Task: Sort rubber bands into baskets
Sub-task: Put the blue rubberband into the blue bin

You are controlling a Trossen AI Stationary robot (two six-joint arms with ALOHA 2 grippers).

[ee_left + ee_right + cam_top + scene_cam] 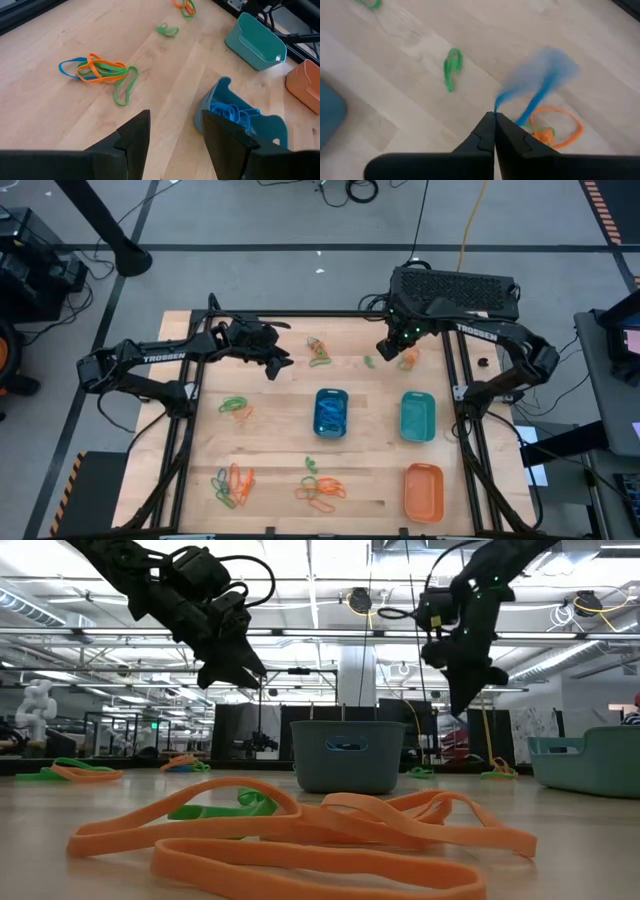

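A blue rubber band [540,80] hangs pinched at the tips of the right gripper [494,116], blurred as it swings above the wood; in the overhead picture this gripper [392,348] sits right of centre in the upper half, raised off the table. Just beneath it lie an orange band [560,127] and a small green bit, with a lone green band [452,66] a little apart. The fingers are closed tight on the blue loop.

The blue basket [331,412], at the centre of the overhead frame, already holds blue bands; it seems the proper target. The teal basket [417,416] stands to its right and the orange basket [423,491] lower right. More bands are scattered in clumps along the bottom of that frame and at its left [234,407].

To do this step well, the right arm should carry the loop fully over the blue basket's rim before releasing, and low enough that the swinging band does not fall outside. The grip is only at the tips, so a slow carry would guard against slipping.

The left gripper [272,361] hovers upper left of centre, fingers [135,135] partly open and empty.
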